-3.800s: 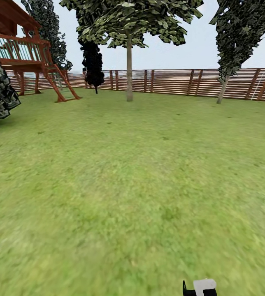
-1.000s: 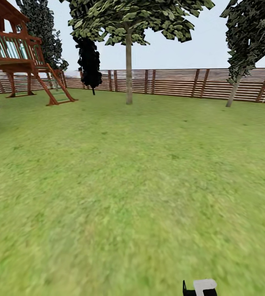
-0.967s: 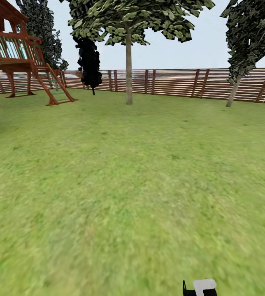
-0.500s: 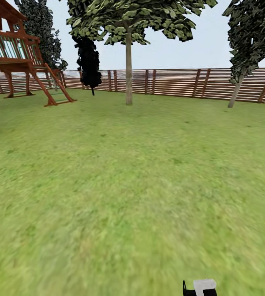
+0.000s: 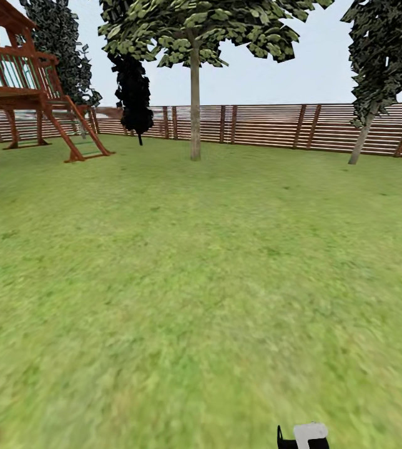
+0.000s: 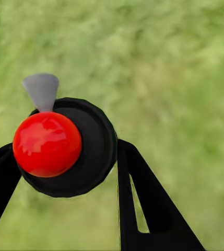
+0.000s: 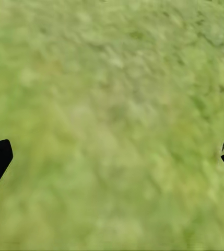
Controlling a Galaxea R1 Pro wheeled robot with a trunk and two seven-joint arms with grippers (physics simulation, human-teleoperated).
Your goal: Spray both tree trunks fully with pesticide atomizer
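Black tapering fingers (image 6: 143, 209) on each end effector; white-capped black body part (image 5: 303, 436).

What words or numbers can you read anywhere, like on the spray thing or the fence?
There are none to read.
Pesticide atomizer, held between the left gripper's fingers: plain red ball, black body, grey nozzle, no label.
Fence: bare brown slats, no sign.
Play tower: no writing visible.
Tree trunk: plain bark only.
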